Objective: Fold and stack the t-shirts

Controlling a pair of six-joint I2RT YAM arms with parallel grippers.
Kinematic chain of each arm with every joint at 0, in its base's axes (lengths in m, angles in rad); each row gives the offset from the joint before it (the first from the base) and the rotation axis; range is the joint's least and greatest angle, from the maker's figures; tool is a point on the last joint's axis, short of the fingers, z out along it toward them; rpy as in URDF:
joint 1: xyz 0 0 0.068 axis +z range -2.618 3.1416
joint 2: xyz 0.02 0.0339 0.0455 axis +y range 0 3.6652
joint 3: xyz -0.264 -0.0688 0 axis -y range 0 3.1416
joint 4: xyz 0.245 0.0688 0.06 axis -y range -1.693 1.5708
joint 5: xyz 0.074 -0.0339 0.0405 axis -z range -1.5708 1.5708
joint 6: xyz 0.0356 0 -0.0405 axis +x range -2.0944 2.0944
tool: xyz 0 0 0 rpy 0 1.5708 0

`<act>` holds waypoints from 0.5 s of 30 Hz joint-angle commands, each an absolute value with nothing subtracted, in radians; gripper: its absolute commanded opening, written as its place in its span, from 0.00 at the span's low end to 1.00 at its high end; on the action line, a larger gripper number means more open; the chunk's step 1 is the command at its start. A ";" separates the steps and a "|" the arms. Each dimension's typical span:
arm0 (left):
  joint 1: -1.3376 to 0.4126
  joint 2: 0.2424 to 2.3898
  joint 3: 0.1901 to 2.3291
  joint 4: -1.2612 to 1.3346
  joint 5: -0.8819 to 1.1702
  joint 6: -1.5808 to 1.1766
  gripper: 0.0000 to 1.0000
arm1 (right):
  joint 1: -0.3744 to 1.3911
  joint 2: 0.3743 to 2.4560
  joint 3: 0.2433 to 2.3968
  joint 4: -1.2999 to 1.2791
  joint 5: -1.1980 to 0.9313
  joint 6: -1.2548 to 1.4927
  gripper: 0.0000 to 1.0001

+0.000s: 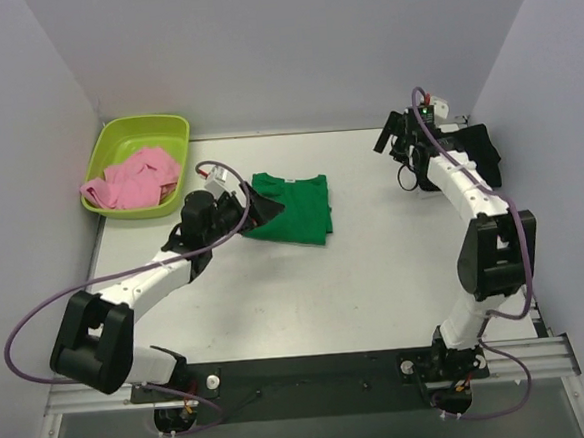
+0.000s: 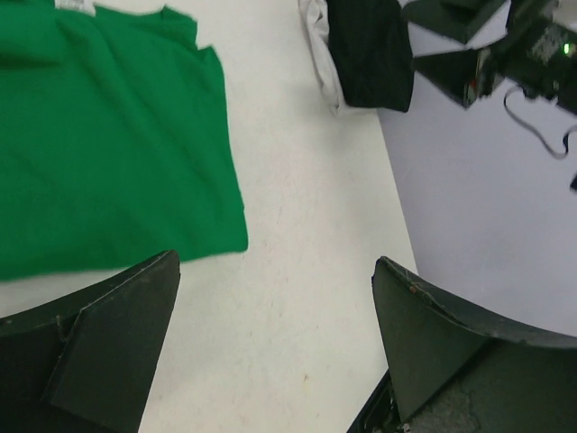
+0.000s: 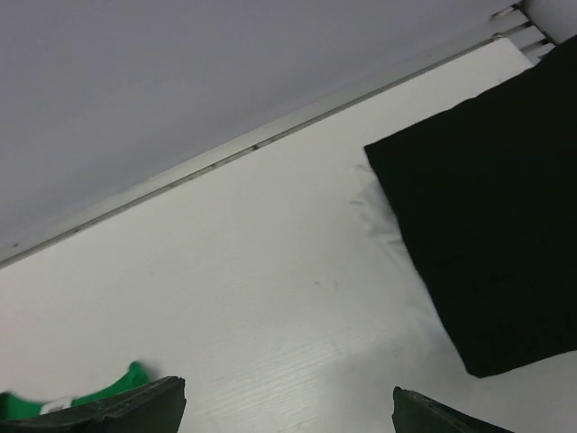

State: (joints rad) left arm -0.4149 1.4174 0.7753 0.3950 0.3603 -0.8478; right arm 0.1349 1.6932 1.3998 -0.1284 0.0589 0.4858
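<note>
The left end effector (image 1: 259, 209) stands wide open and empty, low over the tabletop (image 1: 375, 263) at the near-left edge of the bright green t-shirt (image 1: 293, 210). In its wrist view both fingers (image 2: 117, 352) frame bare surface just off the cloth's corner. The shirt lies in a compact folded rectangle near the middle.

The right end effector (image 1: 392, 137) is also spread wide, holding nothing. It hovers at the far right beside the black t-shirt (image 3: 487, 234), which lies flat and looks folded near the back wall. The pink t-shirt (image 1: 134, 180) sits crumpled in the lime-green tub (image 1: 170, 127) at the far left.

The green shirt's fold seems finished, so this looks like the gap between folding and stacking. Next, one shirt probably has to be gripped at an edge through all its layers and carried onto the other without unfolding. The pink one has yet to be taken out and spread.
</note>
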 commanded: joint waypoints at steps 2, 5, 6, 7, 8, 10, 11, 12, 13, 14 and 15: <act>-0.446 1.275 0.655 0.312 0.261 -0.804 0.97 | 0.065 1.845 1.595 -0.175 0.123 0.471 1.00; -0.443 1.215 0.626 0.258 0.244 -0.772 0.97 | 0.035 1.942 1.661 -0.183 0.124 0.448 1.00; -0.442 1.200 0.615 0.241 0.238 -0.755 0.97 | 0.029 1.978 1.693 -0.183 0.123 0.443 1.00; -0.437 1.172 0.611 0.232 0.226 -0.747 0.97 | 0.020 1.996 1.707 -0.183 0.118 0.437 1.00; -0.433 1.161 0.603 0.226 0.222 -0.744 0.97 | 0.006 2.028 1.723 -0.183 0.111 0.436 1.00; -0.431 1.147 0.592 0.229 0.238 -0.747 0.97 | 0.002 2.057 1.755 -0.184 0.100 0.439 1.00; -0.433 1.146 0.595 0.222 0.239 -0.749 0.97 | -0.033 2.086 1.766 -0.183 0.089 0.443 1.00; -0.433 1.150 0.594 0.222 0.250 -0.749 0.98 | -0.043 2.098 1.776 -0.184 0.072 0.452 1.00; -0.433 1.155 0.592 0.227 0.252 -0.750 0.97 | -0.051 2.114 1.796 -0.186 0.063 0.457 1.00; -0.433 1.158 0.591 0.229 0.253 -0.752 0.97 | -0.067 2.143 1.807 -0.184 0.054 0.462 1.00; -0.431 1.169 0.586 0.235 0.258 -0.752 0.98 | -0.074 2.158 1.822 -0.195 0.042 0.468 1.00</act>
